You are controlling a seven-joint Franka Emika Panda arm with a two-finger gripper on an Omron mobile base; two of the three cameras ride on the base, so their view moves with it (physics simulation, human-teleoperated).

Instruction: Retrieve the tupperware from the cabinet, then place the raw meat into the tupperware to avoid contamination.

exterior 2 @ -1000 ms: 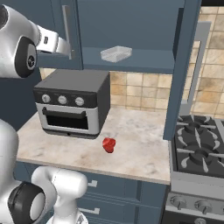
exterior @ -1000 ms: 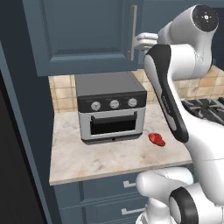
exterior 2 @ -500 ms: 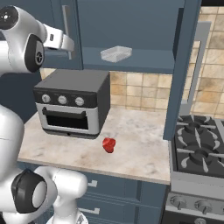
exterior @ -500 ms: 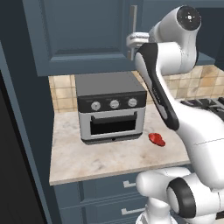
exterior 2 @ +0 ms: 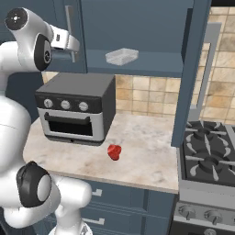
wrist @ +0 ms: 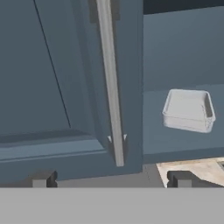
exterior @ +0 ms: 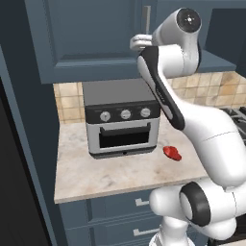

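Gripper (wrist: 111, 178) spread wide, gripping nothing, up beside the cabinet (exterior 2: 137, 32) handle (wrist: 109, 78). Tupperware (exterior 2: 121, 56) sat on the cabinet shelf; meat (exterior 2: 114, 152) lay below on counter (exterior 2: 151, 156).

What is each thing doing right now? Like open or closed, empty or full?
Cabinet: right door swung open, left door shut.
Plastic container: empty, sitting upright on the cabinet shelf.
Raw meat: lying bare on the counter, not in anything.
Toaster oven: door closed.
Claw: open, holding nothing, facing the left door's handle.
Stove: no pots on it.
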